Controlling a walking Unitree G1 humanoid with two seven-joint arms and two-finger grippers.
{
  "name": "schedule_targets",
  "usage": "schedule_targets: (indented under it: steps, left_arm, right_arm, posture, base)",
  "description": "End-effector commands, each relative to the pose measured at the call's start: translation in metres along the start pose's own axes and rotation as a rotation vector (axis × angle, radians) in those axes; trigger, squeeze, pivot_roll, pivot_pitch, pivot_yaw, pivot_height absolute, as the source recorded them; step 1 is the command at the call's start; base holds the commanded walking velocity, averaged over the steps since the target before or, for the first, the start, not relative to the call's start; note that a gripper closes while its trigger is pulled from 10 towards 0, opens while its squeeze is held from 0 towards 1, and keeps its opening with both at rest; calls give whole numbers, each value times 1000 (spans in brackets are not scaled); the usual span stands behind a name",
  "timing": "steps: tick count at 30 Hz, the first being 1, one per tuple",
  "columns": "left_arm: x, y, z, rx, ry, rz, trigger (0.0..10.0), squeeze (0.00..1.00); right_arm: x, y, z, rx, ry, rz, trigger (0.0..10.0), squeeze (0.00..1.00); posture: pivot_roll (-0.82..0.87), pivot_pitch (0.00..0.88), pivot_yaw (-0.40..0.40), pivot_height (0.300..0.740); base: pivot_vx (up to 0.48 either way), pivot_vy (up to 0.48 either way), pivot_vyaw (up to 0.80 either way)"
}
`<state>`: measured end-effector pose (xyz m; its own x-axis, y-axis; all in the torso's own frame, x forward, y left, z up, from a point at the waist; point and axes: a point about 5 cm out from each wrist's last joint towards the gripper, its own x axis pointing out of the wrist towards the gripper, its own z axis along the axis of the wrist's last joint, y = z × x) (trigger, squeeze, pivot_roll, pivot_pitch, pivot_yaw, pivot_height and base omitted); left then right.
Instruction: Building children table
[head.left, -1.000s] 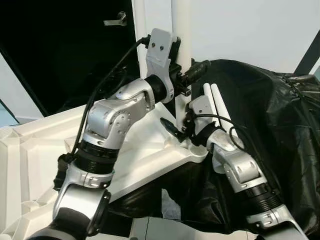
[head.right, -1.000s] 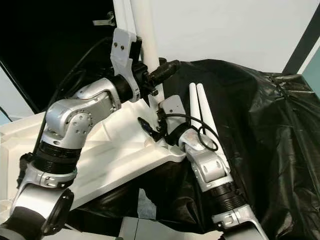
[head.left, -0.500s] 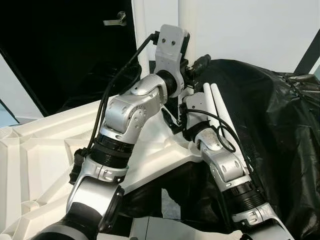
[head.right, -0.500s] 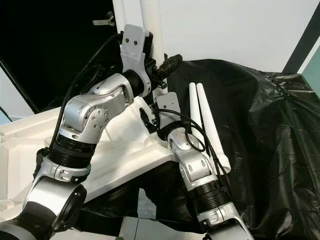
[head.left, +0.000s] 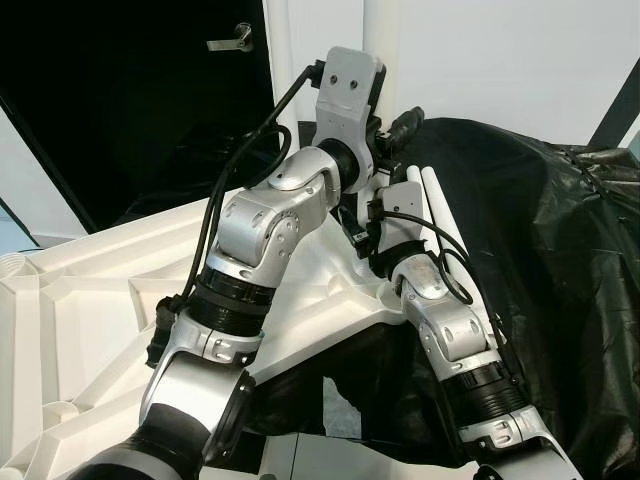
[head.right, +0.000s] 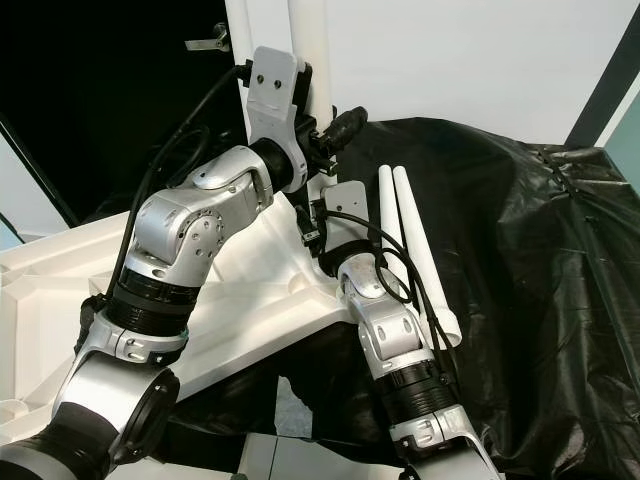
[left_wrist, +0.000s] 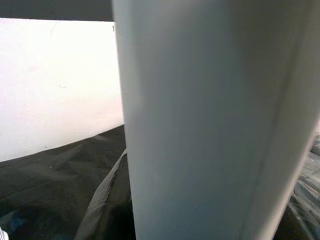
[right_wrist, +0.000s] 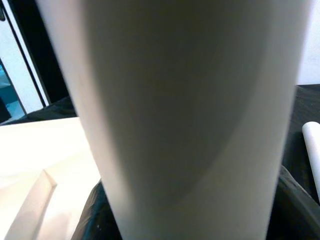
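While the white tabletop (head.left: 90, 290) lies underside up with its near-right corner over a black sheet (head.left: 540, 240), a white leg (head.left: 380, 50) stands upright at that corner. The left gripper (head.left: 385, 135) is raised against the leg well above the tabletop, one black finger (head.left: 405, 125) reaching past the leg's right side; it seems to grasp the leg, though the closure itself is hidden. The right gripper (head.left: 362, 225) sits lower, at the leg's foot by the corner socket, and whether it clenches the leg cannot be told, as only one of its fingers shows plainly. Both wrist views show the leg's pale surface pressed very close to the camera. Two more legs (head.right: 415, 240) lie side by side on the sheet, just right of the right arm. A dark doorway (head.left: 130, 100) with a handle (head.left: 232, 40) stands behind the tabletop.
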<state>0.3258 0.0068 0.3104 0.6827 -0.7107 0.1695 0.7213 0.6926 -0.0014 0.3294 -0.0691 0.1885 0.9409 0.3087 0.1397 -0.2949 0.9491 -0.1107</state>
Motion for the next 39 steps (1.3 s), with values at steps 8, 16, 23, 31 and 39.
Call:
schedule_targets:
  steps: [8,16,23,31,39]
  left_arm:
    - [1,-7,10,0,-63,-77,10000,1000]
    - [-9,0,4,30,-54,-47,10000,0]
    - [-32,8,-5,82,-42,-87,10000,0]
    - [-58,14,-19,92,2,-118,10000,0]
    - [-94,29,-39,104,88,-124,10000,0]
  right_arm:
    - [3,-1,-1,17,8,-24,10000,0]
    - [5,-18,-4,78,35,-96,10000,0]
    - [2,-32,-6,80,42,-155,10000,0]
    - [-5,-32,-11,84,45,-113,10000,0]
    - [-16,-23,-14,99,31,-48,10000,0]
  posture:
    - [74,0,21,740]
    - [76,0,24,740]
    - [79,0,24,740]
    - [80,0,17,740]
    - [81,0,13,740]
  base:
    - [0,0,0]
    - [0,0,0]
    - [0,0,0]
    - [0,0,0]
    - [0,0,0]
